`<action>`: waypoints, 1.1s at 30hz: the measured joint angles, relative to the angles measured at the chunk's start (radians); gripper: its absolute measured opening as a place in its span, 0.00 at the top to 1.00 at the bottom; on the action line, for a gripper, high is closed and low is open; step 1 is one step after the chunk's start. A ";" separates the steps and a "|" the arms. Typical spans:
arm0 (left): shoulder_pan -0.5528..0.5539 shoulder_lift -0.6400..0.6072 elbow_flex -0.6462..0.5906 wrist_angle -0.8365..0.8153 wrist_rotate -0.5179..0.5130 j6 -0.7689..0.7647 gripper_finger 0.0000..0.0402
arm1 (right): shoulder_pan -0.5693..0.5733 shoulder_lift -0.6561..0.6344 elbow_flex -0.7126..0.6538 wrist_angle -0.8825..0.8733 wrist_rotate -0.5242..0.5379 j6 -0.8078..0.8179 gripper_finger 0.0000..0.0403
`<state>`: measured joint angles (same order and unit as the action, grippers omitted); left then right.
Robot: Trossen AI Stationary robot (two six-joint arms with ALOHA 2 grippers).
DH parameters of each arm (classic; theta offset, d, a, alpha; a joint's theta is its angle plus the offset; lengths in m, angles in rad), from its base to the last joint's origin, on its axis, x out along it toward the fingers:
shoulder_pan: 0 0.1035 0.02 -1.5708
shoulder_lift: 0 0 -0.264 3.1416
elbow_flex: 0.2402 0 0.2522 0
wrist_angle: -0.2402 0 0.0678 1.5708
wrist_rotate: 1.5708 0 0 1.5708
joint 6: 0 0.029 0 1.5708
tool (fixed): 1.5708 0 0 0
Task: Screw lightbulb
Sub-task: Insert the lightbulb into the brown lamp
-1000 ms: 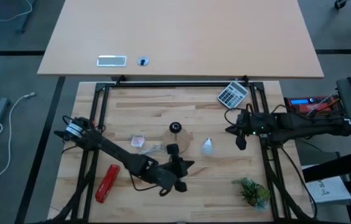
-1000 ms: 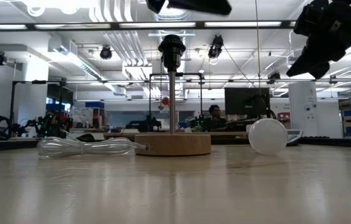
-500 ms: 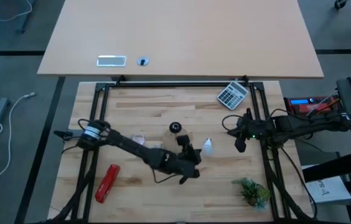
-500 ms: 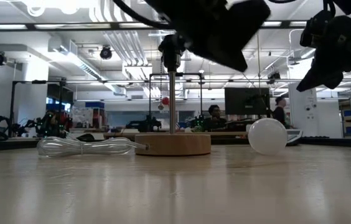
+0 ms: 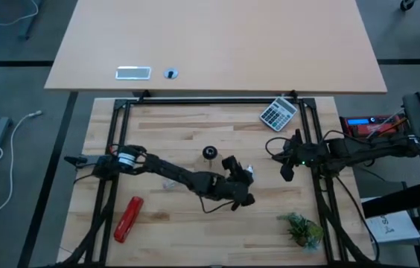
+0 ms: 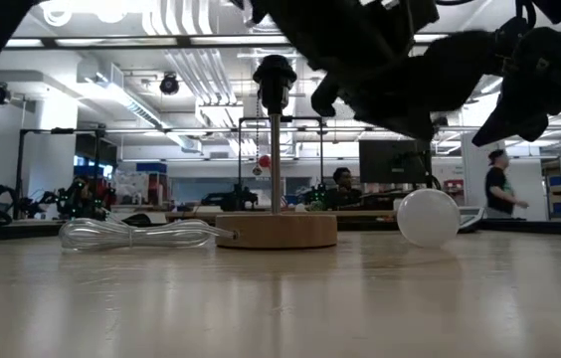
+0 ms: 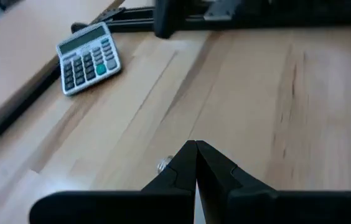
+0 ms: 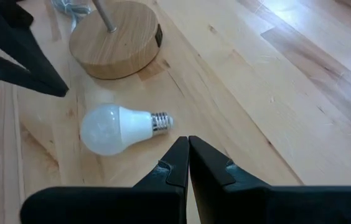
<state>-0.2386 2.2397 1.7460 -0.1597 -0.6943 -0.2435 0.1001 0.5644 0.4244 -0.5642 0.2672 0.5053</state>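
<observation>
Lightbulb (image 8: 122, 127) lies on its side on the butcher-block table (image 5: 173, 216), screw end aimed sideways to the lamp base (image 8: 114, 37). Your left gripper (image 5: 246, 176), jaws together and empty, hangs right over it and is nearer. Your right gripper (image 5: 287, 170), also closed, waits just beside. Farther off: calculator (image 5: 278, 113), then a lab with a person walking (image 6: 499, 191).

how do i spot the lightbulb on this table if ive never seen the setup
Start at the round wooden lamp base with its upright metal rod near the middle of the butcher-block table. The lightbulb lies on its side on the bare wood beside that base. It is the only smooth white globe there, ending in a silvery threaded cap.
</observation>
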 joint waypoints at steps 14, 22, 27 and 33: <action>0.047 -0.007 0.018 -0.077 0.209 -0.181 0.68 | 0.000 0.000 0.000 0.000 0.000 0.012 0.98; 0.069 -0.007 0.007 -0.075 0.207 -0.257 0.47 | 0.000 0.000 0.000 0.003 0.000 0.021 0.98; 0.078 -0.007 0.005 -0.069 0.207 -0.276 0.41 | 0.000 0.000 0.000 0.004 0.000 0.021 0.98; 0.085 0.020 0.000 -0.047 0.206 -0.273 0.43 | 0.000 0.000 0.000 0.004 0.000 0.020 0.98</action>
<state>-0.1535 2.2601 1.7465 -0.2063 -0.4880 -0.5167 0.1001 0.5644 0.4240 -0.5606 0.2668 0.5251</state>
